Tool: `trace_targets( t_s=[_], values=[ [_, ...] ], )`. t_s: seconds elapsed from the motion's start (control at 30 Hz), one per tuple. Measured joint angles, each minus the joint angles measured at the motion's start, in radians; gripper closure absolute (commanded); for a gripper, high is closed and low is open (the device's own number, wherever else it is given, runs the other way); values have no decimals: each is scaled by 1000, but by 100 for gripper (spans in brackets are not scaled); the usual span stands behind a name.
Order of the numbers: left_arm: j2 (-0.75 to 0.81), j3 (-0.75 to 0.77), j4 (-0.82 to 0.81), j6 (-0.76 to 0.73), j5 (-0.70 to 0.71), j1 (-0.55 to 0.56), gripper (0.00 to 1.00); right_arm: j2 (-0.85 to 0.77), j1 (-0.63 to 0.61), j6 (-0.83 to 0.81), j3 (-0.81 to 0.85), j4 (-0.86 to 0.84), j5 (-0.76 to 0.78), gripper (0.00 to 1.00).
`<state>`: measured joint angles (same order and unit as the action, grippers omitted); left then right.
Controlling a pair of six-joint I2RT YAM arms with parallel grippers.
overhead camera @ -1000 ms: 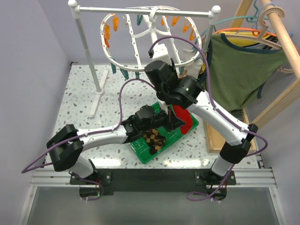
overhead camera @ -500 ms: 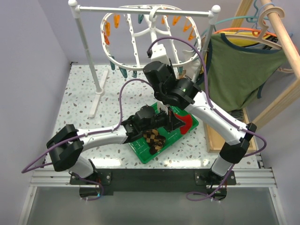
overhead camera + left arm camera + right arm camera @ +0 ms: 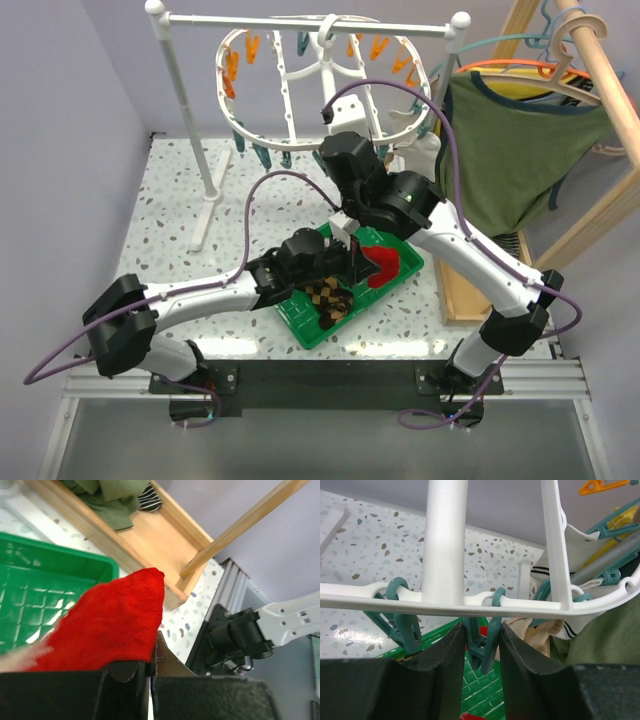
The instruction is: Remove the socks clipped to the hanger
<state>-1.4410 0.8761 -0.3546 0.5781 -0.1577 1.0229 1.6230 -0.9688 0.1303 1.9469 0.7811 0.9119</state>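
Top view: the right arm is up at the white oval plastic hanger [image 3: 290, 105]. Left wrist: the left tool [image 3: 150, 666] pinches the freed red fabric sock [image 3: 115, 622] over the tray. Right wrist: the right tool [image 3: 482, 630], spread, straddles a teal plastic clothespin [image 3: 482, 647], probably the next one to release.

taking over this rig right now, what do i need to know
Left gripper: shut on the red sock, over the green tray; not released yet.
Right gripper: up at the hanger, fingers either side of a teal clothespin; cannot tell if it is squeezing.
Done: checkered socks lie in the green tray.
Left: drop the red sock, then free the white sock hanging under the hanger's rim.
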Motion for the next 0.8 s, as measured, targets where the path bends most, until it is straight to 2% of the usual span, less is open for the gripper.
trace_targets(
  t_s=[0.07, 0.17, 0.23, 0.3, 0.37, 0.4, 0.5, 0.7, 0.8],
  values=[
    [26, -5, 49, -17, 21, 0, 100, -11, 0, 4, -2, -3, -21, 100],
    [47, -6, 121, -39, 54, -1, 93, -23, 0, 8, -2, -5, -42, 100],
    [48, -6, 164, -48, 72, -2, 84, -27, 0, 10, -4, -8, -48, 100],
    [48, -12, 207, -53, 89, -8, 70, -27, 0, 10, -5, -10, -55, 100],
    [48, -21, 238, -62, 105, -12, 61, -27, 0, 10, -5, -11, -66, 100],
    [48, -26, 256, -64, 117, -14, 49, -27, 0, 11, -5, -11, -70, 100],
    [55, -48, 291, -70, 154, -16, 31, -27, 0, 11, -6, -11, -76, 100],
    [96, -57, 319, -74, 232, -18, 23, -27, 0, 11, -17, -19, -93, 100],
    [120, -79, 254, -91, 254, -18, 19, -27, 0, 16, -18, -20, -100, 100]
  ],
)
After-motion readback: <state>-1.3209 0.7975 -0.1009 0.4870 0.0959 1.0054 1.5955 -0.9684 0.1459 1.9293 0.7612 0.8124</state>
